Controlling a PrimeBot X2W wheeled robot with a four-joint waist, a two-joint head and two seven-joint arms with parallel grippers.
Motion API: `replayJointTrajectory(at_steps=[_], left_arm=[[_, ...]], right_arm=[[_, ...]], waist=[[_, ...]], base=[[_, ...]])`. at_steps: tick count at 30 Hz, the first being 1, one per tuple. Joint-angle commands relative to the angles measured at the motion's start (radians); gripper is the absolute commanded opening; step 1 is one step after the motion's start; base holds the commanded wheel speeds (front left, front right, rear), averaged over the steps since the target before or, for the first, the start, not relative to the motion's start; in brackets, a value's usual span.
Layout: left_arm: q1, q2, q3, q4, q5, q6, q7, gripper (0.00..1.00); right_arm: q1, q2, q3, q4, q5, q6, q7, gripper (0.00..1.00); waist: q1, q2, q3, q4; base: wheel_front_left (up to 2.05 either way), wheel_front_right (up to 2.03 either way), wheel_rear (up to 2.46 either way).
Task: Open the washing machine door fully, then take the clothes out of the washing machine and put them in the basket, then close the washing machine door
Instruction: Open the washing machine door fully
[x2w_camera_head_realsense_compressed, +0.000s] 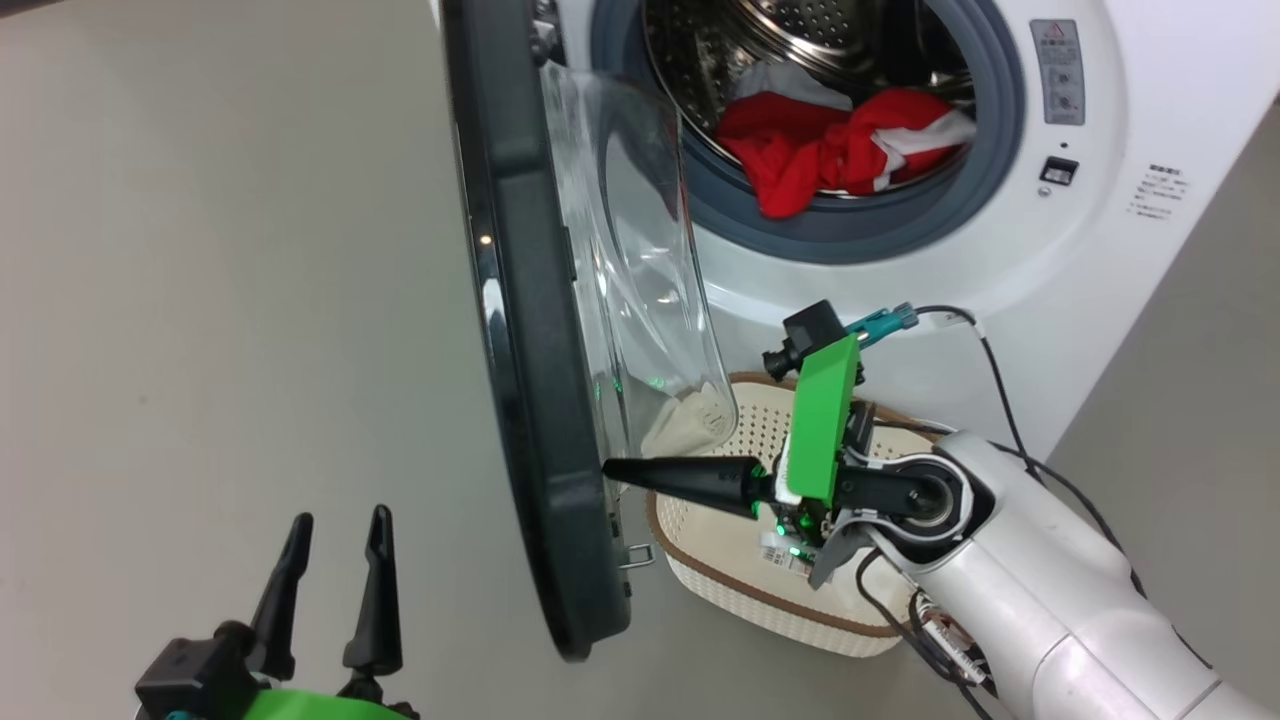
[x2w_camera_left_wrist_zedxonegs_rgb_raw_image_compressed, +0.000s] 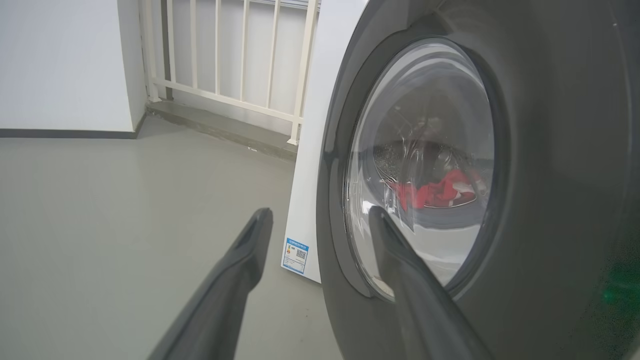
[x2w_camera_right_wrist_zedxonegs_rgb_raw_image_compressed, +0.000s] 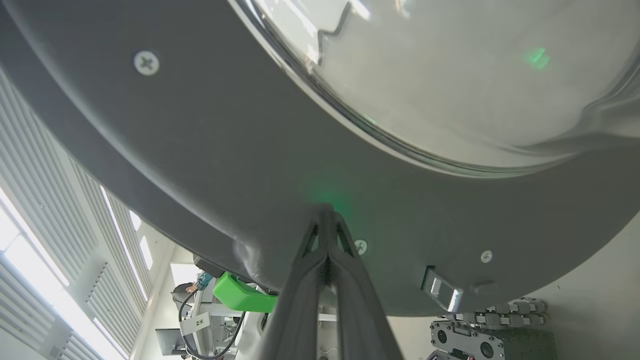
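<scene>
Door ajar, red laundry in the drum

The washing machine door stands swung out from the washing machine, edge-on in the head view. The right jaws are pressed shut with nothing between them, their tip against the door's dark inner rim below the glass. The left jaws are spread wide and empty, low on the door's outer side and apart from it. The clothes lie in the steel drum, one red fold draped over the grey ring. The basket sits on the floor before the machine, under the right arm and just beside the door's lower edge.
</scene>
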Motion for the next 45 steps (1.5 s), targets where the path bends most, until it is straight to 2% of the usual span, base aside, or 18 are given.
replayJointTrajectory(at_steps=[1, 13, 25, 26, 27, 28, 29, 33, 37, 40, 41, 42, 43, 45], left_arm=[[0.0, 0.017, 0.032, -0.02, 0.006, 0.003, -0.005, 1.0], [0.036, 0.017, 0.078, -0.057, 0.007, 0.01, -0.005, 1.0], [0.054, 0.017, 0.063, -0.061, 0.014, 0.017, -0.005, 1.0], [0.054, 0.017, 0.062, -0.059, 0.015, 0.017, -0.005, 1.0], [0.054, 0.017, 0.062, -0.058, 0.016, 0.016, -0.005, 1.0], [0.054, 0.017, 0.063, -0.057, 0.018, 0.015, -0.005, 1.0], [0.054, 0.017, 0.065, -0.056, 0.02, 0.014, -0.005, 1.0], [0.057, 0.017, 0.072, -0.053, 0.024, 0.01, -0.005, 1.0], [0.06, 0.017, 0.086, -0.047, 0.025, 0.007, -0.005, 1.0], [0.063, 0.017, 0.095, -0.044, 0.024, 0.007, -0.005, 1.0], [0.063, 0.017, 0.095, -0.044, 0.024, 0.007, -0.005, 1.0], [0.064, 0.017, 0.097, -0.043, 0.025, 0.007, -0.005, 1.0], [0.064, 0.017, 0.097, -0.043, 0.025, 0.007, -0.005, 1.0], [0.066, 0.017, 0.097, -0.042, 0.028, 0.005, -0.005, 1.0]], right_arm=[[0.004, 0.034, 0.013, -0.033, 0.011, 0.008, -0.003, 0.0], [-0.041, 0.034, 0.149, -0.033, 0.053, 0.008, -0.076, 0.0], [-0.045, 0.034, 0.19, -0.025, 0.067, 0.008, -0.114, 0.0], [-0.044, 0.034, 0.189, -0.022, 0.064, 0.008, -0.117, 0.18], [-0.044, 0.034, 0.19, -0.02, 0.057, 0.008, -0.119, 0.46], [-0.045, 0.034, 0.19, -0.018, 0.045, 0.008, -0.122, 0.88], [-0.045, 0.034, 0.188, -0.017, 0.027, 0.008, -0.129, 1.0], [-0.034, 0.025, 0.164, -0.031, -0.063, 0.008, -0.18, 1.0], [-0.011, -0.004, 0.153, -0.075, -0.179, 0.008, -0.282, 1.0], [0.01, -0.033, 0.168, -0.111, -0.269, 0.008, -0.372, 1.0], [0.01, -0.033, 0.168, -0.111, -0.269, 0.008, -0.372, 1.0], [0.022, -0.058, 0.191, -0.128, -0.33, 0.008, -0.434, 1.0], [0.022, -0.058, 0.191, -0.128, -0.33, 0.008, -0.434, 1.0], [0.035, -0.082, 0.212, -0.139, -0.378, 0.008, -0.5, 1.0]], waist=[[0.0, 0.0, -0.017, 0.018], [0.0, 0.0, -0.017, 0.033], [0.0, 0.0, -0.031, 0.028], [0.0, 0.0, -0.034, 0.027], [0.0, 0.0, -0.036, 0.025], [0.0, 0.0, -0.038, 0.024], [0.0, 0.0, -0.039, 0.022], [0.0, 0.0, -0.045, 0.016], [0.0, 0.0, -0.051, 0.011], [0.0, 0.0, -0.056, 0.007], [0.0, 0.0, -0.056, 0.007], [0.0, 0.0, -0.059, 0.006], [0.0, 0.0, -0.059, 0.006], [0.0, 0.0, -0.061, 0.005]], base=[[0.0, 0.0, 0.0], [0.0, 0.0, 0.0], [0.0, 0.0, 0.0], [0.0, 0.0, 0.0], [0.0, 0.0, 0.0], [0.0, 0.0, 0.0], [0.0, 0.0, 0.0], [0.0, 0.0, 0.0], [0.0, 0.0, 0.0], [0.0, 0.0, 0.0], [0.0, 0.0, 0.0], [0.0, 0.0, 0.0], [0.0, 0.0, 0.0], [0.0, 0.0, 0.0]])
